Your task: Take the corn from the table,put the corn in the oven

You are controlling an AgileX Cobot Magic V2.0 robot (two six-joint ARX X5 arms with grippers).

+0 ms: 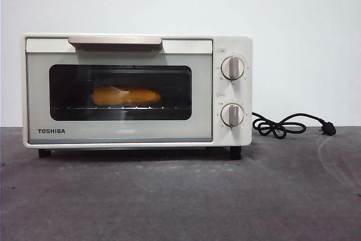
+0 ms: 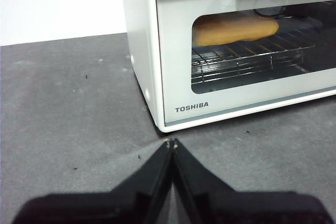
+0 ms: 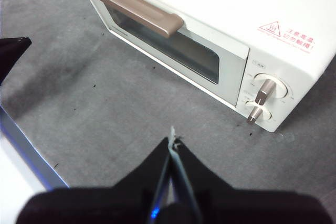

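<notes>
Grey bench (image 1: 180, 196): corn (image 1: 126, 96) inside shut oven (image 1: 231, 49); left claw (image 2: 171, 142) & right claw (image 3: 172, 141) both closed, empty; little risk beyond a stray nudge

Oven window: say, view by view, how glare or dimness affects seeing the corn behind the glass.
Front view: the oven window is dark, so the corn reads dim orange with a pale reflection streak on it. Left wrist view: the glass is clearer, the corn brighter on the wire rack. Right wrist view: the steep angle hides the corn; the window shows only dark glass.
</notes>
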